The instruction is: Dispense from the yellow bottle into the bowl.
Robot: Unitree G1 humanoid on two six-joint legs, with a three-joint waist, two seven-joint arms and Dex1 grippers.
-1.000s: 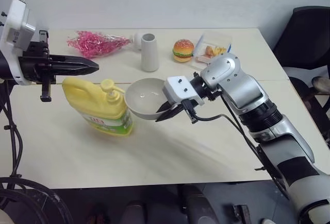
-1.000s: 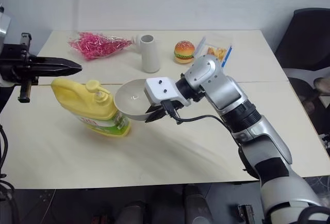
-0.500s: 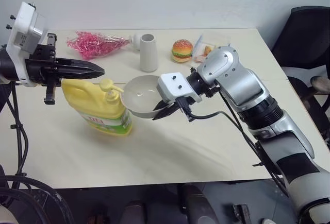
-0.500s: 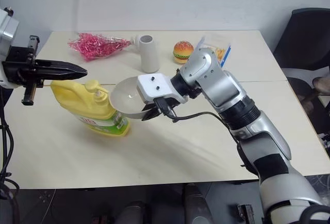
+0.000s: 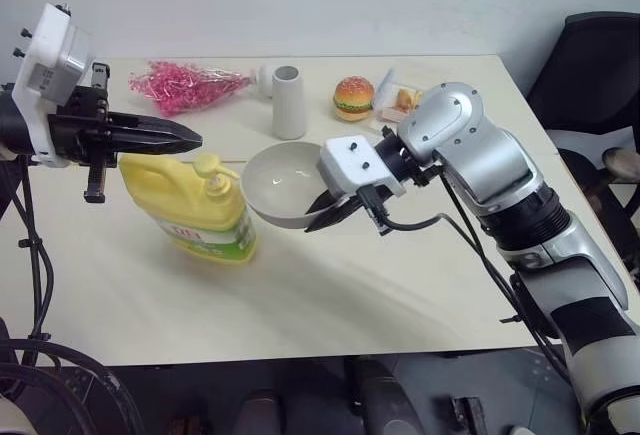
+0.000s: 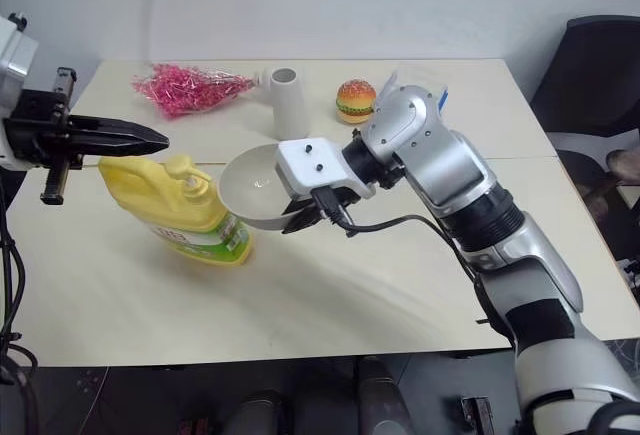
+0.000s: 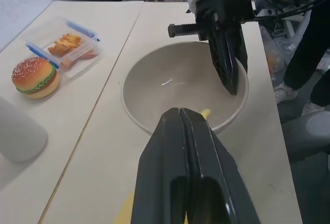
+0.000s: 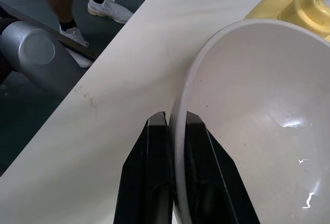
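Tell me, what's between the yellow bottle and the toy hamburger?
The bowl, pinched by its rim in the right tool and held off the table, sits between the yellow bottle and the toy hamburger in the left eye view.

The yellow bottle (image 5: 190, 205), a handled jug with a pump top and green-and-white label, is stood upright on the table. The off-white bowl (image 5: 280, 185), glossy and seemingly empty, is held tilted just beside the pump, apparently clear of the table.

Beige table (image 5: 330, 305), white wall (image 5: 300, 0), blk chair (image 5: 590, 65).
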